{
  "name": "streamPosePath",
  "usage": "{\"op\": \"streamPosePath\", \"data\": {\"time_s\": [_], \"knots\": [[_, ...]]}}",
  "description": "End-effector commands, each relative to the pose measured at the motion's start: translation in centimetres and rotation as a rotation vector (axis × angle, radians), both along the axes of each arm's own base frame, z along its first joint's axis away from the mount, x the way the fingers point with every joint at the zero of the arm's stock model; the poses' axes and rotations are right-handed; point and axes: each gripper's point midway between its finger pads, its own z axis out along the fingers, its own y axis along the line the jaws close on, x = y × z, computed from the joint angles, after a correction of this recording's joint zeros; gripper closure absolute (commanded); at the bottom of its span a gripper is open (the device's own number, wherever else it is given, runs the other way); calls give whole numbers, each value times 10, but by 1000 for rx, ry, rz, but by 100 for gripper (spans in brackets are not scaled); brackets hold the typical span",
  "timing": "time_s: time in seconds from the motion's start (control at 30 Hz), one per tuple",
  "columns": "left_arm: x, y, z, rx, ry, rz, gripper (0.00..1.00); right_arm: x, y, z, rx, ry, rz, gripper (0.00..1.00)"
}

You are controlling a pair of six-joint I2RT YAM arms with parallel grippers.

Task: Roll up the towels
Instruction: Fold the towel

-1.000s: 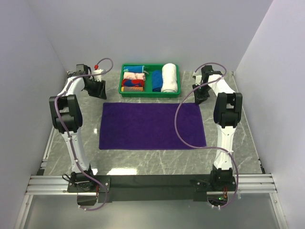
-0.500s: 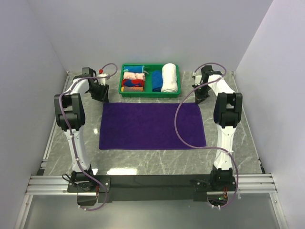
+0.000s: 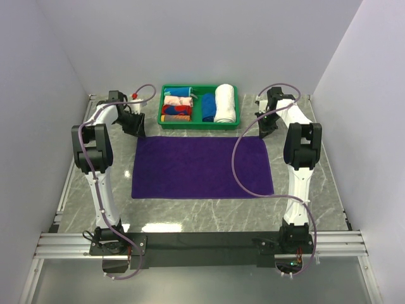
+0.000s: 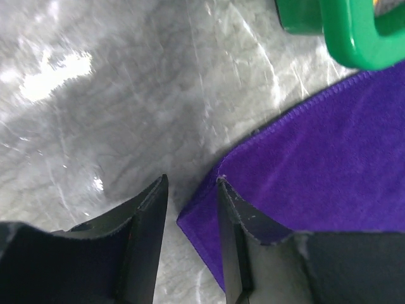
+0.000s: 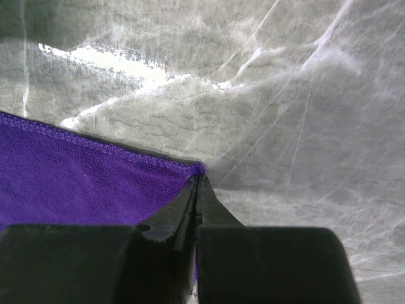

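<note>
Left end effector (image 4: 190,182) reached purple towel (image 4: 316,158), half-open; right end effector (image 5: 197,178) clamps corner.

We see a grey marble-pattern tabletop (image 3: 304,202) w/ white veins and bright glare patches, esp. towards the near side. Spread flat on it, approx. centred, lies a deep-purple rectangular cloth towel (image 3: 201,168), long sides running left-right. Its edges show a stitched hem, and the far-left corner rests flat on the marble. Beyond the towel's far edge a green rectangular plastic tray (image 3: 190,125) also stands directly on the top. It's near the towel but apart from it: from above we make out a narrow strip of bare marble btwn them. An aluminium rail (image 3: 63,244) runs along the near edge.
</note>
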Motion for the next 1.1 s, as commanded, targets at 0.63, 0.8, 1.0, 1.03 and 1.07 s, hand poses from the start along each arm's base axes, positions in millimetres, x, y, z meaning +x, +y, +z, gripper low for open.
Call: {"op": "streamPosePath", "data": {"time_s": [0.63,0.8,1.0,1.03,1.07], "knots": [[-3,11,62,-83,-103,-24,99,1,6,64,50,-113,42,100],[-31,11,79,-85,-107,-79,99,-16,8,83,65,-130,82,100],[-76,11,78,-80,-77,-136,99,-48,9,90,73,-106,134,100],[-83,12,84,-71,-89,-142,99,-59,9,89,73,-95,142,100],[-97,11,77,-74,-56,-149,99,-65,9,90,72,-93,151,100]]}}
